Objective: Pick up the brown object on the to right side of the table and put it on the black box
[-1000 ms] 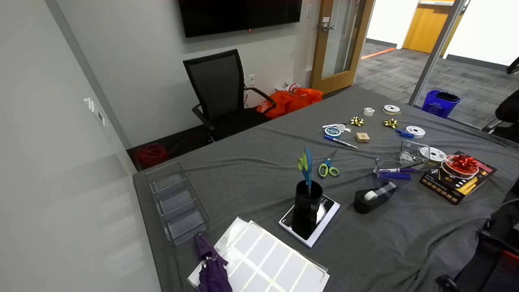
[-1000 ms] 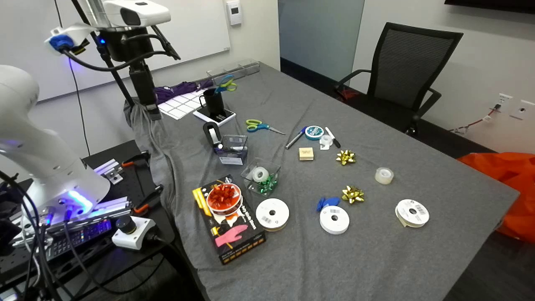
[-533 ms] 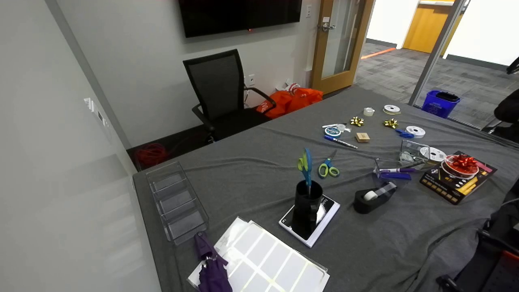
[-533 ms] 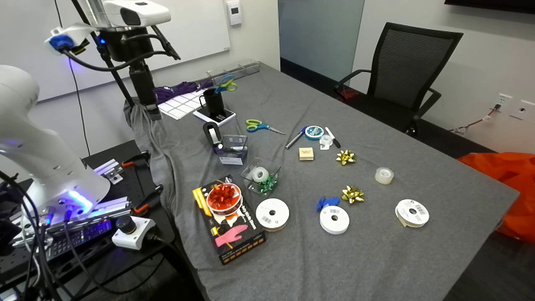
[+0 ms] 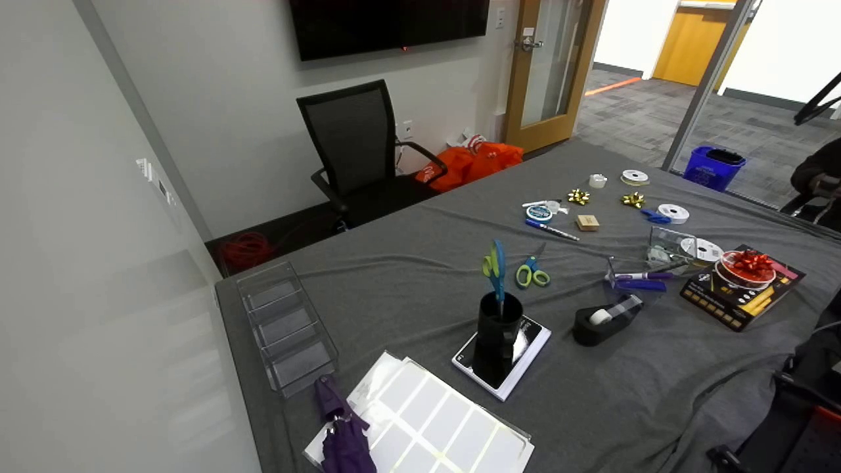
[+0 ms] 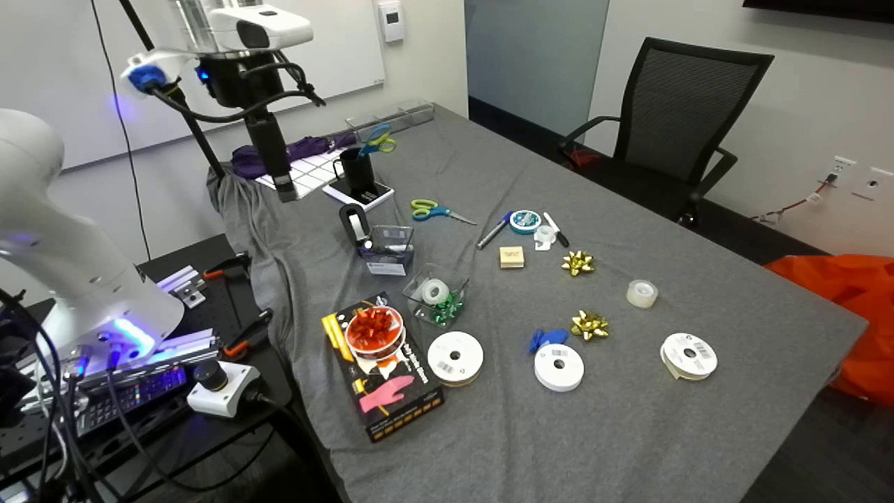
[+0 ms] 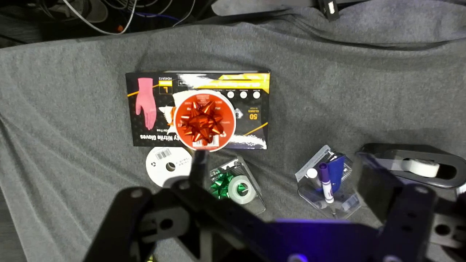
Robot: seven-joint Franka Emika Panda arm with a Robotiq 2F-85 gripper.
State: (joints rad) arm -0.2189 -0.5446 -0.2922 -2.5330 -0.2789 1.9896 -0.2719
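Note:
The brown object is a small tan wooden block [image 5: 588, 223] lying on the grey cloth, seen also in an exterior view [image 6: 511, 257]. It is out of the wrist view. The black box is a flat glove box [image 6: 419, 399], seen also in an exterior view [image 5: 717, 299] and in the wrist view [image 7: 251, 125]. A spool with a red bow [image 7: 202, 122] sits on top of it. My gripper [image 6: 286, 192] hangs above the table near the label sheets, away from the block. In the wrist view my gripper [image 7: 284, 163] has its fingers wide apart, with nothing between them.
Clear bins [image 6: 436, 297] [image 6: 389, 250], a black tape dispenser [image 6: 354, 225] and white spools [image 6: 455, 358] surround the box. A mug with scissors [image 6: 357, 168] stands on a notebook. Pens, tape rolls and gold bows [image 6: 577, 263] lie around the block.
My gripper and wrist have shifted a little to the right in an exterior view and tilted slightly. The block, the box and the other table items have not moved.

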